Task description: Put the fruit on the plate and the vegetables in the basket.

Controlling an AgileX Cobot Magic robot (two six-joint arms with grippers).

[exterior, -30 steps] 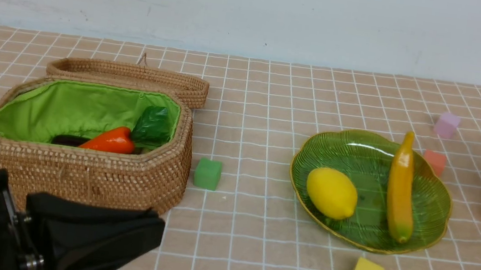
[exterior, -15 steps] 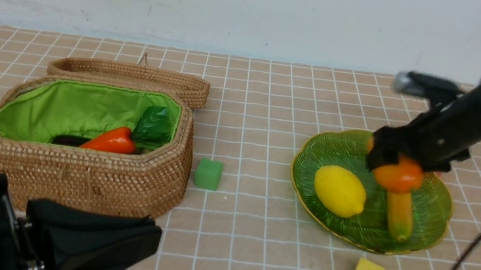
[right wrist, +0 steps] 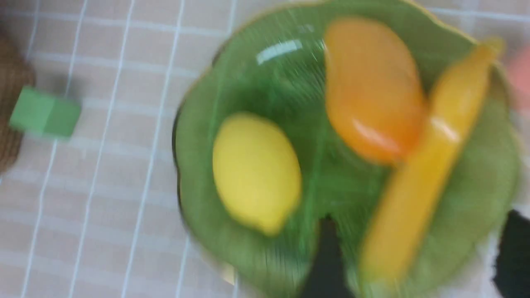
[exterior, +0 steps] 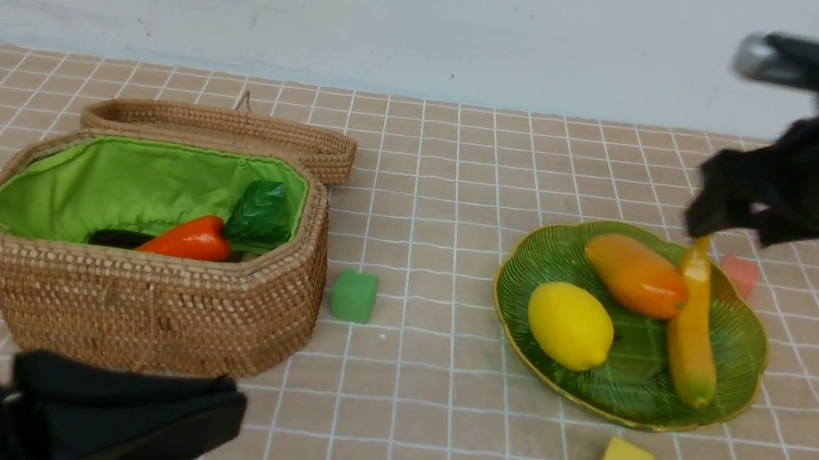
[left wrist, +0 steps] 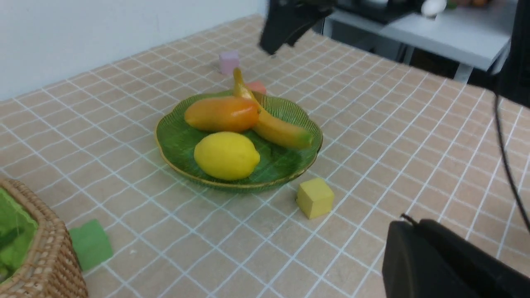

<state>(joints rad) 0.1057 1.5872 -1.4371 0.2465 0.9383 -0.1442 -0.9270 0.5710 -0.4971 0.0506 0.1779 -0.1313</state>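
Now mango (exterior: 636,275), lemon (exterior: 569,326), banana (exterior: 694,327) lie on plate (exterior: 529,276); right gripper (exterior: 732,215) above, jaws released, empty. Left gripper (exterior: 121,413) jaws: closed.

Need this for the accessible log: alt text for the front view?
Lemon, mango and banana lie on the plate; the empty right gripper hangs above. At left, an open basket holds a red pepper.

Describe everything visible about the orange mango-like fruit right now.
The orange mango-like fruit is a smooth, glossy oval, orange shading to yellowish at one end, plastic-looking. It lies on its side in the far part of the green glass plate, leaning against the banana, apart from the lemon. No pincer touches it; the right pincer is above, empty.
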